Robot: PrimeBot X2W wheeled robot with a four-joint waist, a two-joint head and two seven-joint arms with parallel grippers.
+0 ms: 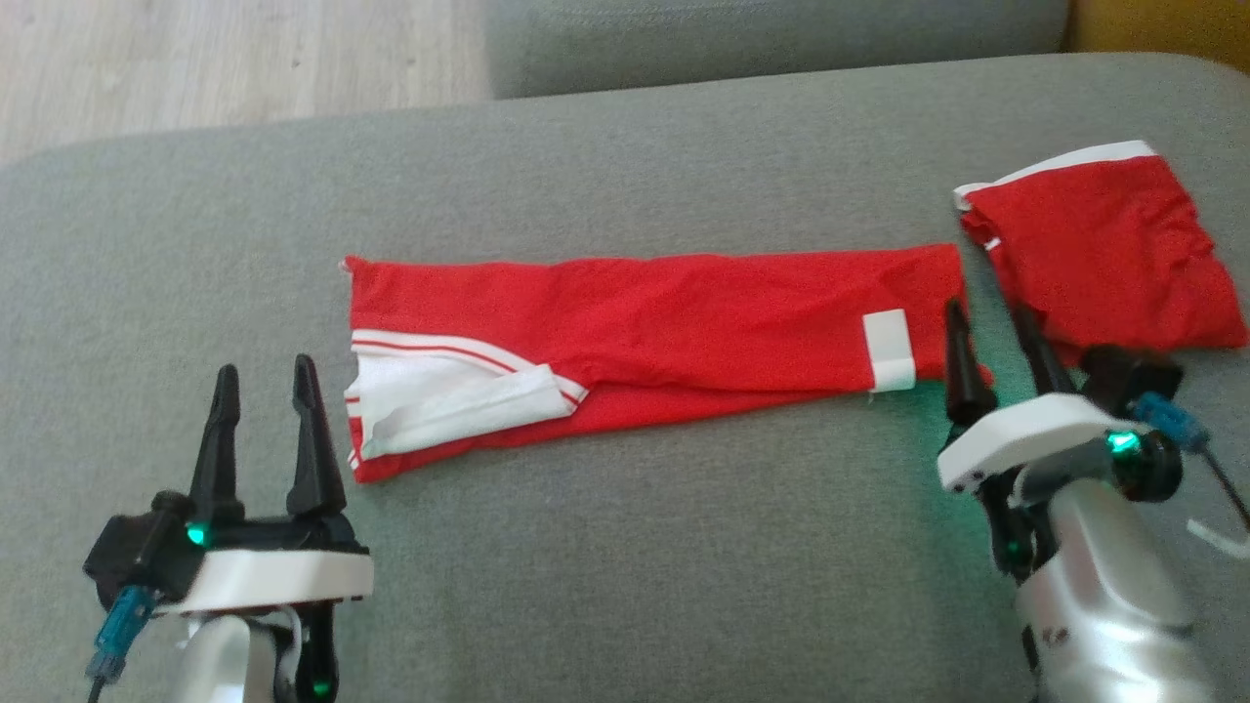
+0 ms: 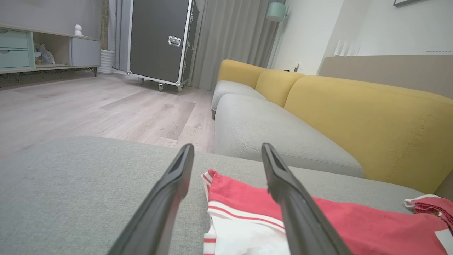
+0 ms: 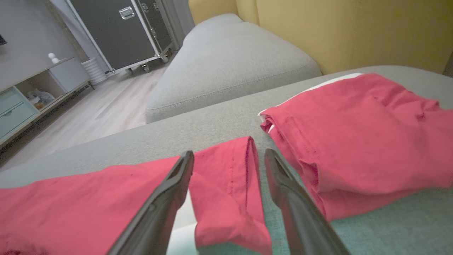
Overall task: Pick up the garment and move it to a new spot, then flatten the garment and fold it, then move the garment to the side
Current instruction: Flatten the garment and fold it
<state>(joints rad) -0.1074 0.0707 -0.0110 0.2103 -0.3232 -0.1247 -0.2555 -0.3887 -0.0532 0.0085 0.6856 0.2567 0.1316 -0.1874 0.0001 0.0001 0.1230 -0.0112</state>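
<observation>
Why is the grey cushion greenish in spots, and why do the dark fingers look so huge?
Head view: green lamps on the wrists tint the cushion by the right gripper. Wrist views: a wide-angle lens close to the fingers stretches them.

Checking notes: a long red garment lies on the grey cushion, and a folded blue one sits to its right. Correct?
No: the folded garment right of the long garment is red, not blue, as the head view shows. The rest stands.
</observation>
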